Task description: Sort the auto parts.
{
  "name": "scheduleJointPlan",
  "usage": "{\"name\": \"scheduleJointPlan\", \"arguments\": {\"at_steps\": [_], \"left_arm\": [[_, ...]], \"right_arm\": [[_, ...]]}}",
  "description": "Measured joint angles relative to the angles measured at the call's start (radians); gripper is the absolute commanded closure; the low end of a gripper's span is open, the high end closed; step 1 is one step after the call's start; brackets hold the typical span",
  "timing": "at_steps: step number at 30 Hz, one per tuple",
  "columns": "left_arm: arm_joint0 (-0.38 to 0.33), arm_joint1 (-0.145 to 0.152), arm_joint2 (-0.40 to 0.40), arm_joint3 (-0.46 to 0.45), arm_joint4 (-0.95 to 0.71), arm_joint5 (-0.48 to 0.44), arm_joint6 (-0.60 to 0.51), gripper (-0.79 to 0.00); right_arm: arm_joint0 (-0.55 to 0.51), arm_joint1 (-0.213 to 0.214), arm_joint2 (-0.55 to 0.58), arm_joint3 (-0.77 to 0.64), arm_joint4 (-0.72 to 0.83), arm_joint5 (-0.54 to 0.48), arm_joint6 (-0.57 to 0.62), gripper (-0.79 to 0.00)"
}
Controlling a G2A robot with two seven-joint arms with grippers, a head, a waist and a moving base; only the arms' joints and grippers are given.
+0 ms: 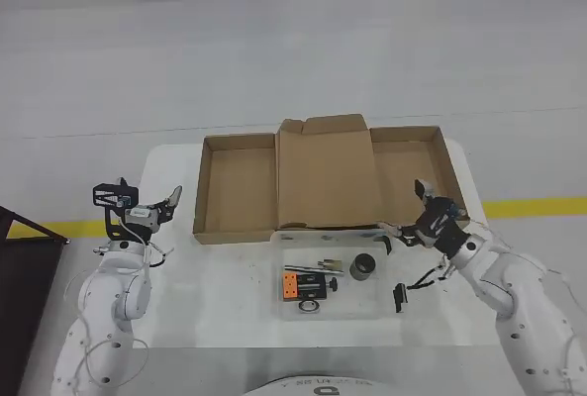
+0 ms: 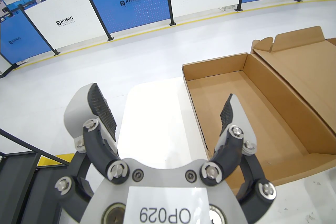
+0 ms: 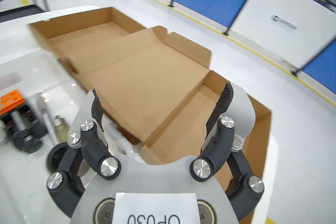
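Closest to the robot's side of the table point(image 1: 224, 297), bunched loosely: an orange block point(image 1: 290, 284), a dark cylinder point(image 1: 362, 266), a small ring point(image 1: 309, 306), a couple of thin rods point(image 1: 318, 266), plus a little black piece point(image 1: 399, 295) just off to the right. Nothing in the box yet, so barely started by the look of it.

A bit further out, right gripper point(image 3: 161, 89) hanging by the near wall of the cardboard box point(image 1: 239, 188), right compartment side, jaws spread wide with nothing between them. Left gripper point(image 2: 161, 93) off by the left end of the box, likewise spread wide and holding nothing, well apart from the parts.

Probably first pick as the step in hand. Better done with the right arm, being nearer the bunch. Start with the black piece or the cylinder, both with some room around them. Come straight down, keep the fingers off the neighbours, then pinch. For the cylinder, grab across the round side, low, to avoid tipping.

Furthest out, the box itself: two open compartments with a flap point(image 1: 325, 178) lying flat between. Lift high enough to clear the wall before letting go.
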Motion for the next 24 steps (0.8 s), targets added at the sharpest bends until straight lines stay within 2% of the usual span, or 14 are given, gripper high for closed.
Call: {"name": "scheduleJointPlan", "arguments": {"at_steps": [3,5,8,14,17,24], "left_arm": [[0.0,0.0,0.0,0.0,0.0,0.0,0.0,-0.785],[0.0,0.0,0.0,0.0,0.0,0.0,0.0,-0.785],[0.0,0.0,0.0,0.0,0.0,0.0,0.0,-0.785],[0.0,0.0,0.0,0.0,0.0,0.0,0.0,-0.785],[0.0,0.0,0.0,0.0,0.0,0.0,0.0,-0.785],[0.0,0.0,0.0,0.0,0.0,0.0,0.0,-0.785]], "right_arm": [[-0.025,0.015,0.045,-0.025,-0.03,-0.179,-0.012,-0.363],[-0.039,0.024,0.045,-0.043,-0.058,-0.221,-0.005,-0.379],[-0.054,0.039,0.011,-0.068,-0.108,-0.22,0.018,-0.385],[-0.018,0.057,-0.093,-0.065,-0.186,-0.219,0.124,-0.385],[-0.001,0.063,-0.134,-0.069,-0.226,-0.219,0.163,-0.462],[0.009,0.069,-0.18,-0.07,-0.292,-0.198,0.19,-0.56]]}}
